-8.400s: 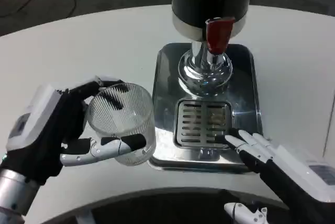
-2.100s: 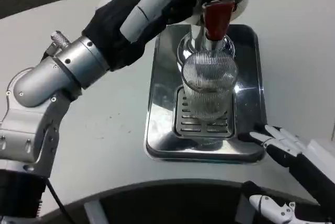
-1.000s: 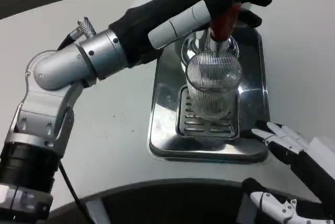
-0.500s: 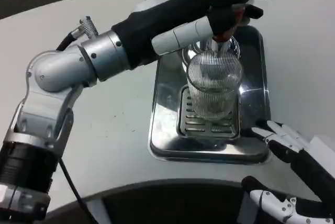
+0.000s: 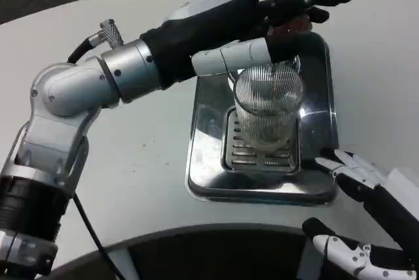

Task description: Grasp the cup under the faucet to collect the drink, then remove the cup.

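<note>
Cup: I see it upright on the drip grate, under the faucet.
Left hand: fingers open over the red tap lever.
Right hand: spread, empty, near right of the tray.

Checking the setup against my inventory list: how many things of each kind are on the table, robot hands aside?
Ribbed clear cup: 1
Drink dispenser with red tap lever: 1
Steel drip tray: 1
Total: 3
</note>
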